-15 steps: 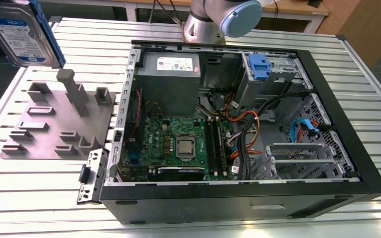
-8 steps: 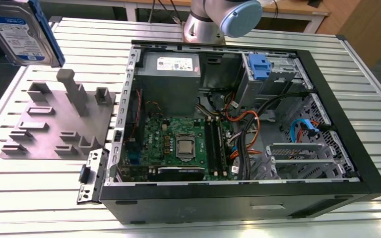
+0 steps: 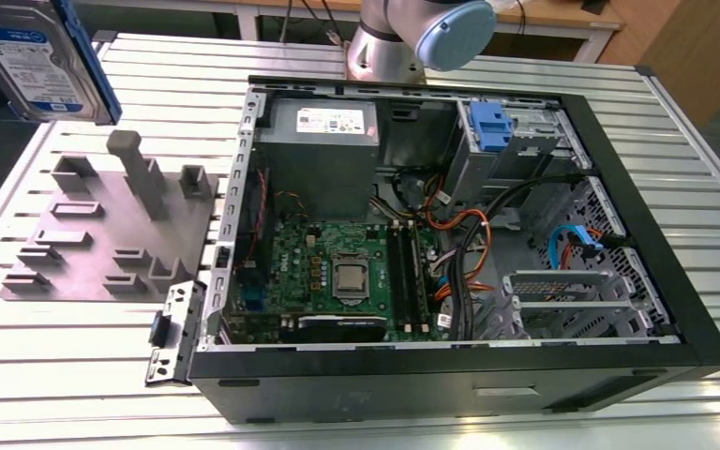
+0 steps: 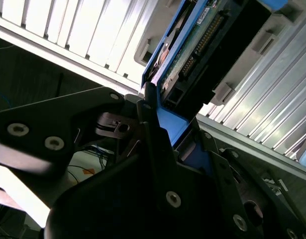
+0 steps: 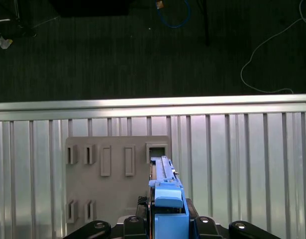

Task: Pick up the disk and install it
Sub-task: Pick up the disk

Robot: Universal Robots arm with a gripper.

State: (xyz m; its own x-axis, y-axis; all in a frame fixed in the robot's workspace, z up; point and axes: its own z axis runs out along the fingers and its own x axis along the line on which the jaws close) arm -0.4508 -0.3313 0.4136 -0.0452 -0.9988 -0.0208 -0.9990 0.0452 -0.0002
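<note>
Disk (image 3: 37, 58) is up in the air at the exterior view's far left, label facing out. It's well apart from the open PC case (image 3: 660, 234) and clear of the table (image 3: 85, 375). In the first wrist view it's seen edge-on, w/ the grey plate (image 5: 118, 174) and its posts below.

Jaws are clenched on it. In the second wrist view the black fingers (image 4: 149, 117) press the blue frame (image 4: 170, 124) at one end, w/ the disk's circuit side showing beyond. So pick-up looks done, install not yet.

Risks, as I judge them:
- **Slip or twist:** grip is on one end of the plastic frame only, so most of the disk hangs out past the jaws. A quick swing or a bump could twist it or let it slip. A drop onto the slatted table or the plate's posts would likely damage it.
- **Snag or jam:** drive bay (image 3: 510, 131) sits in the case's near right corner, w/ loose cables (image 3: 460, 225) close by. Coming in tilted or low could catch the case rim, snag wires or jam the frame on the rails.
- **Slot:** can't tell from here which slot is free.
</note>
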